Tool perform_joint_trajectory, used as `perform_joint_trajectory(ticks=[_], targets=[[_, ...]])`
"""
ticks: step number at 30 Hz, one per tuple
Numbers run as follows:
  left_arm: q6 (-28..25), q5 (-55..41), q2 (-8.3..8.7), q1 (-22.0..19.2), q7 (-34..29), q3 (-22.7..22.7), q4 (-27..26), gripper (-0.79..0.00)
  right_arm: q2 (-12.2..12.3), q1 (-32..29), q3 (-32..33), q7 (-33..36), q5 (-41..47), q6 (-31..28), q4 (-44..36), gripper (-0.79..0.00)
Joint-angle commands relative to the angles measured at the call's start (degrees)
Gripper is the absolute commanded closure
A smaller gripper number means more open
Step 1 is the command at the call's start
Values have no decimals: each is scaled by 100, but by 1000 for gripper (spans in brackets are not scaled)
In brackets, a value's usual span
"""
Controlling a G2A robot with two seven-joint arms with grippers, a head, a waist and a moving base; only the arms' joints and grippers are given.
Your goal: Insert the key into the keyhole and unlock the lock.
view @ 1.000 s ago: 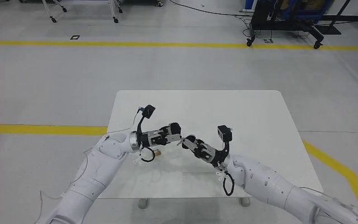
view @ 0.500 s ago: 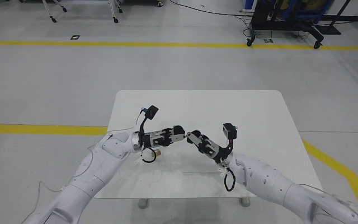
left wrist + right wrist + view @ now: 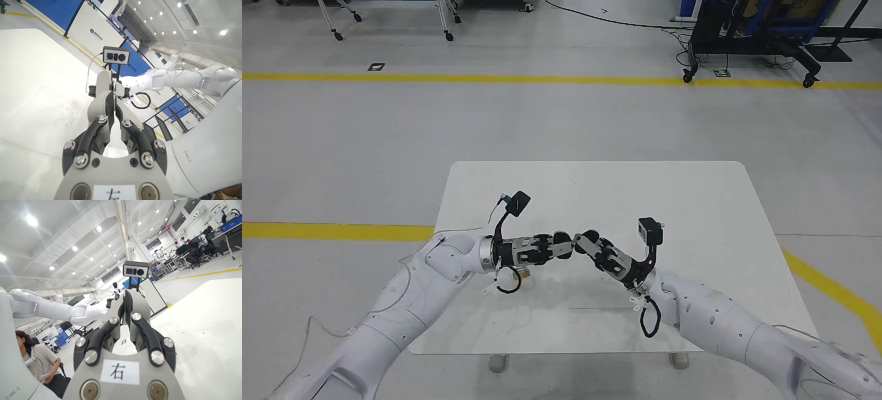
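You have left gripper (image 3: 562, 246) and right gripper (image 3: 583, 241) meeting tip to tip above middle of bench (image 3: 692, 200). Left jaws pressed together, pads (image 3: 110, 106) nearly flush. Right jaws likewise pressed together. Whatever sits between tips is too small to tell. Note small brass-coloured piece (image 3: 525, 270) just beneath left wrist; you cannot tell if it is lock, or if it rests on bench.

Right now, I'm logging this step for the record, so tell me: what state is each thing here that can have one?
left gripper: jaws shut, raised over the table, tip facing the other arm's.
right gripper: jaws shut, raised too, tip close to the left gripper's; whether they touch cannot be told.
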Motion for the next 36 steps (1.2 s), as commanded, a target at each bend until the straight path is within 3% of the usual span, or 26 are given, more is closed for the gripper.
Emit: perform_joint_trajectory(ticks=[1,3,5,17,23,29,31,34,36], targets=[[0,69,2,-15,0,-14,25,0,-1,0,-1,0,2,0,5,0],[0,129,-2,-6,12,-70,48,0,-2,-2,-9,0,5,0,-4,0],[0,166,-5,9,23,-132,26,0,3,9,-73,33,38,0,3,-785],[42,97,157,140,-43,-450,-89,0,3,14,-77,27,58,0,5,-785],[609,252,329,-59,-610,-169,-219,0,208,11,302,995,-1014,970,4,-785],[910,142,521,-193,-911,253,-572,0,611,-255,734,1914,-1235,852,-539,-785],[989,181,581,-265,-991,396,-607,0,717,-356,874,2191,-1145,801,-673,-711],[980,241,640,-352,-982,599,-626,0,819,-510,1047,2521,-923,754,-832,-379],[942,246,667,-412,-943,706,-597,0,858,-600,1141,2712,-717,725,-871,-342]])
